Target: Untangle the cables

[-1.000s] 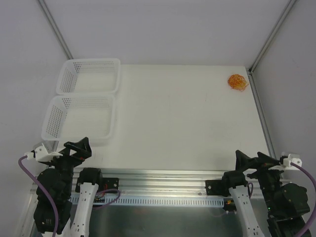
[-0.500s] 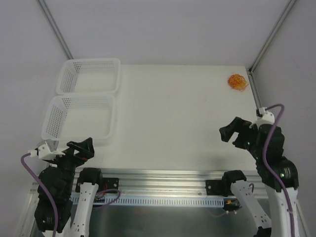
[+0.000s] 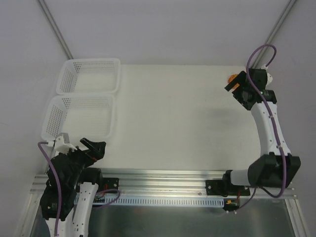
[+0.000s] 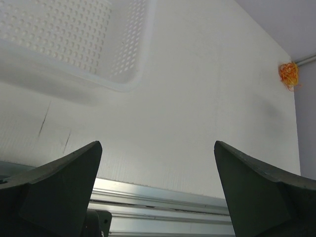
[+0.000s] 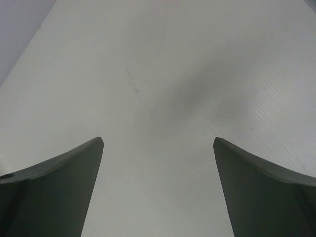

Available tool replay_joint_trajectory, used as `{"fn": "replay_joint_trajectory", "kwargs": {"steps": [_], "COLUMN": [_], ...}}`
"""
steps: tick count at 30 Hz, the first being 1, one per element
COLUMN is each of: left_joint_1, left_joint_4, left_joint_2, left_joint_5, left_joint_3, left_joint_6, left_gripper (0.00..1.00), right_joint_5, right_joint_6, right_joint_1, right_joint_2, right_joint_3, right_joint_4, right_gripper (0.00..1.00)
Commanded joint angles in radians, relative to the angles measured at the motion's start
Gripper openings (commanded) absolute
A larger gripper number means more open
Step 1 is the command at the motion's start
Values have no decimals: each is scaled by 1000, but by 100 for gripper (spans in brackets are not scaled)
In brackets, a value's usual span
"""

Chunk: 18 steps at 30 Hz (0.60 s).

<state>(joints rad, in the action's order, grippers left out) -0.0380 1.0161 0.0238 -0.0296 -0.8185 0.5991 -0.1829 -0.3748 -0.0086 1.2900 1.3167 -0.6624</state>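
Cables [image 3: 230,77] bunched in far right corner, right end effector [image 3: 236,84] spread wide, partly hiding them

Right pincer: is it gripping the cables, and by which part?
Nothing is held. The right pincer stands open, only bare table between its fingers; the cables lie tangled at the far right corner. The left pincer is open and empty.

The middle of the white table [image 3: 173,123] is open surface from the aluminium rail [image 3: 163,175] at the near edge to the back wall. The far basket [image 3: 94,61] and the near basket [image 3: 81,118] take up the left edge, and the left gripper [image 3: 94,144] hangs just beside the near one. The cable tangle [image 3: 231,77] is hemmed into the far right corner by the side wall and the corner post [image 3: 274,34]. The right gripper [image 3: 235,81], jaws wide, covers most of it from above
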Motion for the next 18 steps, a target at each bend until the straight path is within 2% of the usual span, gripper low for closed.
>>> {"fn": "replay_joint_trajectory", "kwargs": {"steps": [1, 5, 12, 18], "left_joint_1": [6, 6, 6, 6], "left_joint_4": [-24, -60, -134, -151], "left_joint_2": [96, 194, 257, 301], "left_joint_5": [-58, -50, 16, 23], "left_joint_3": [13, 9, 21, 38], "left_joint_6": [48, 42, 54, 60], "left_gripper": [99, 99, 99, 99], "right_joint_5": [49, 120, 120, 68], "right_joint_6": [-99, -171, -279, -403], "right_joint_1": [-91, -178, -220, -231], "right_joint_2": [211, 446, 806, 978], "right_joint_3": [119, 244, 505, 599], "right_joint_4": [203, 312, 411, 500], "right_gripper": [100, 100, 100, 98]}}
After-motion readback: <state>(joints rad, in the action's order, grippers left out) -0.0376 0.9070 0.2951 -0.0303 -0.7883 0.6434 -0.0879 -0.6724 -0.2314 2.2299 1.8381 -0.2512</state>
